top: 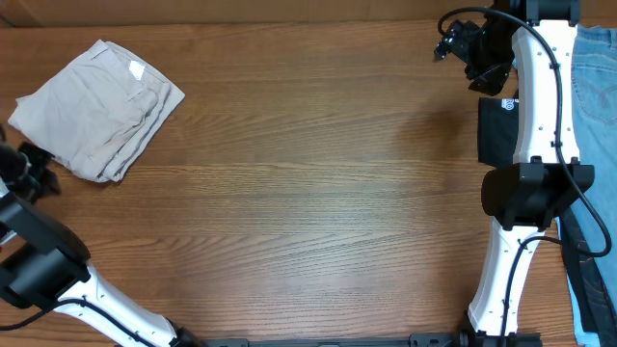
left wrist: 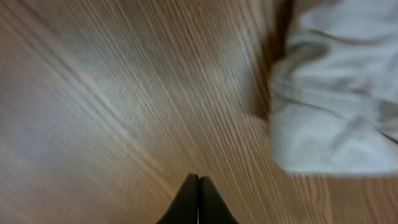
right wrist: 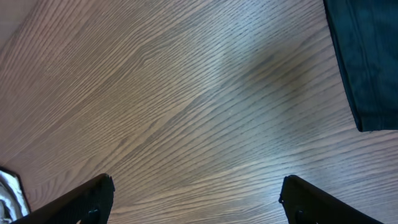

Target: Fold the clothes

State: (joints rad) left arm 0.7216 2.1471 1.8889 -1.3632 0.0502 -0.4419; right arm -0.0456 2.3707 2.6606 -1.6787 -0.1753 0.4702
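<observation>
So the beige clothes [top: 101, 108] are sitting folded up in a neat-ish bundle at about 10 o'clock on the wooden surface [top: 308, 193], little white label facing up near the top edge. The left claw [left wrist: 199, 183] is pinched fully together with nothing in it, hovering over bare wood just off the bundle's 7 o'clock corner, close but not touching. From its own camera the fabric shows up at roughly 2 o'clock, a bit blurry. The right claw [right wrist: 198, 180] is way over at 1 o'clock, fingers spread wide apart and empty, pointing down at plain wood. Right beside that arm at 3 o'clock there's a black shirt [top: 496, 130] with a white logo, and blue jeans [top: 598, 96] along the edge past it
</observation>
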